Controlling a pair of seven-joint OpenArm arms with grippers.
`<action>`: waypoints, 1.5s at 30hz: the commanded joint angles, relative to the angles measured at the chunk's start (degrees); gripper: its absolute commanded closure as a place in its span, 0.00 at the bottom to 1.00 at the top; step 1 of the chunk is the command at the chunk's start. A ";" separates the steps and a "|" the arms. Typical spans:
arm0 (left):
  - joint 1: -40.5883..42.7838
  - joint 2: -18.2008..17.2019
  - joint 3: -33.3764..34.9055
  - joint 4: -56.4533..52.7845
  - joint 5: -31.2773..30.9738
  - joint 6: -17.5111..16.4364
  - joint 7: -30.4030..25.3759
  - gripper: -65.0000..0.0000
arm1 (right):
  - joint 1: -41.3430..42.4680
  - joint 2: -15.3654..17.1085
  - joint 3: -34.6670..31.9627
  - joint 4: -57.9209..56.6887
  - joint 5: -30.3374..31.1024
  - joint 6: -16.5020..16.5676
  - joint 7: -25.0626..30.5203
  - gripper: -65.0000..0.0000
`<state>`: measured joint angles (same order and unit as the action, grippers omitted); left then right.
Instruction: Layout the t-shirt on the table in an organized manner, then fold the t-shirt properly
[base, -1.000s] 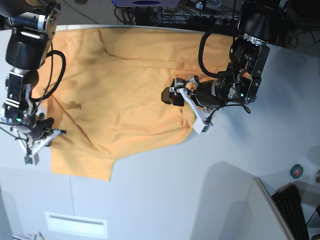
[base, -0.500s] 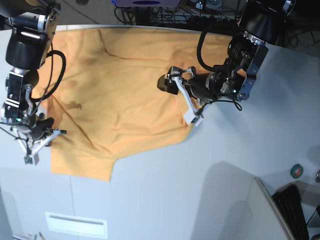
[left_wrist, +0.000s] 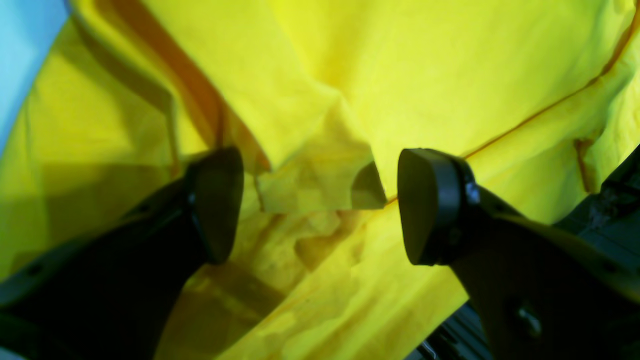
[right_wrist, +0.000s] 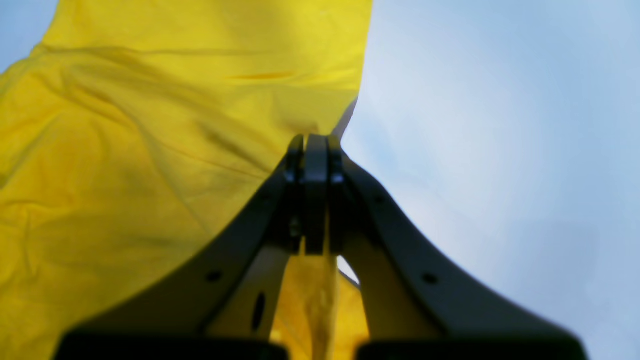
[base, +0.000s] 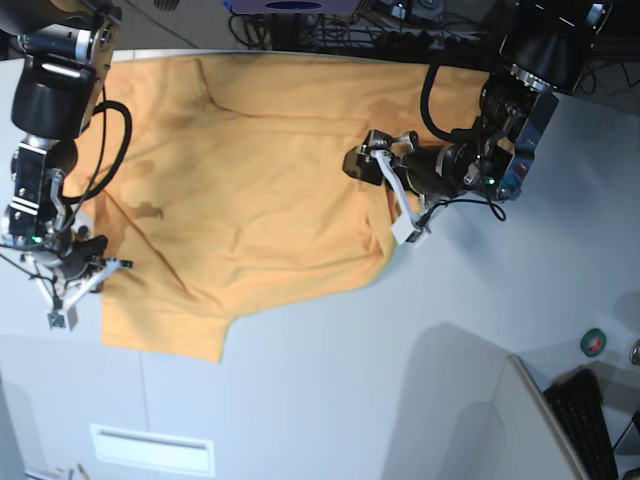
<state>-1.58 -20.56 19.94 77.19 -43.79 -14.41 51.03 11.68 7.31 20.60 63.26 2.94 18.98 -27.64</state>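
The t-shirt (base: 240, 190) lies spread and wrinkled across the far half of the pale tabletop (base: 350, 380), one sleeve pointing toward the near edge. The right tool (right_wrist: 316, 150) is clamped on the shirt's side hem; only its wrist view shows the cloth pinched between the closed pads, with bare tabletop beyond. The left tool (left_wrist: 315, 205) hangs over the shirt's opposite edge, pads wide apart; its wrist view alone shows a small folded flap of cloth between them, untouched.
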 joint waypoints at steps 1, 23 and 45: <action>-0.57 -0.23 -0.21 0.83 -0.56 -0.22 -0.17 0.30 | 1.37 0.64 -0.07 0.87 0.53 0.05 1.31 1.00; -1.18 0.82 -1.00 1.98 -1.00 -0.31 3.52 0.92 | 1.37 0.64 0.28 0.87 0.53 0.05 1.31 1.00; -2.06 1.96 -6.27 1.80 -1.00 -0.31 3.88 0.45 | 1.37 0.64 -0.07 0.87 0.53 0.05 1.31 1.00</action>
<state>-2.96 -18.61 13.63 78.30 -43.81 -14.37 55.07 11.68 7.31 20.60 63.26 2.94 18.98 -27.64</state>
